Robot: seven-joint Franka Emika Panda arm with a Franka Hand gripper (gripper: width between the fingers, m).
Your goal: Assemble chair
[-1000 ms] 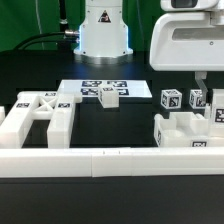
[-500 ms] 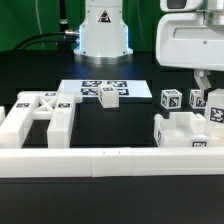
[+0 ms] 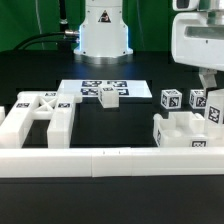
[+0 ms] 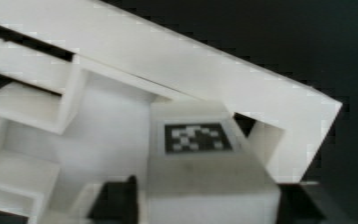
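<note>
The chair parts are glossy white with black-and-white tags. A large frame piece point(image 3: 38, 112) lies at the exterior view's left and a small block point(image 3: 109, 97) at the centre. Tagged pieces point(image 3: 170, 101) stand behind a blocky piece point(image 3: 185, 130) at the right. My gripper point(image 3: 209, 88) hangs over the rightmost tagged part point(image 3: 214, 112). In the wrist view the dark fingers point(image 4: 126, 200) press both sides of this tagged white part point(image 4: 197, 150), with no gap showing, so the gripper is shut on it.
The marker board point(image 3: 80, 88) lies behind the small block. A long white border rail point(image 3: 110, 158) runs along the front. It also shows beyond the held part in the wrist view point(image 4: 211, 60). The robot base point(image 3: 103, 30) stands at the back.
The arm has turned its gripper and still sits over the rightmost tagged part. The other parts have not moved.
</note>
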